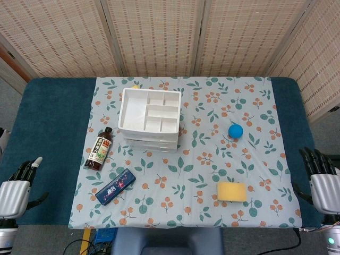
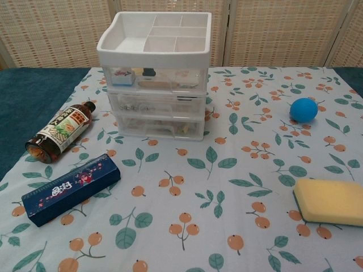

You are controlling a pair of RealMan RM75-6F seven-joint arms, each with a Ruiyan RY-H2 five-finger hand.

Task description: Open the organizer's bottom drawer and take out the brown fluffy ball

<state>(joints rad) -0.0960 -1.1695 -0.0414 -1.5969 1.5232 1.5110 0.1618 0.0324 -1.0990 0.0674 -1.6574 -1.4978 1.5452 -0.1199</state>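
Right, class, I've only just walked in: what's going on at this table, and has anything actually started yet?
Nothing has started. Both hands, left and right, sit open at the near table edges, holding nothing. The organizer stands on the cloth with all its drawers shut, including the bottom drawer. The brown ball isn't visible. A bottle, a blue box, a blue ball and a sponge lie around.
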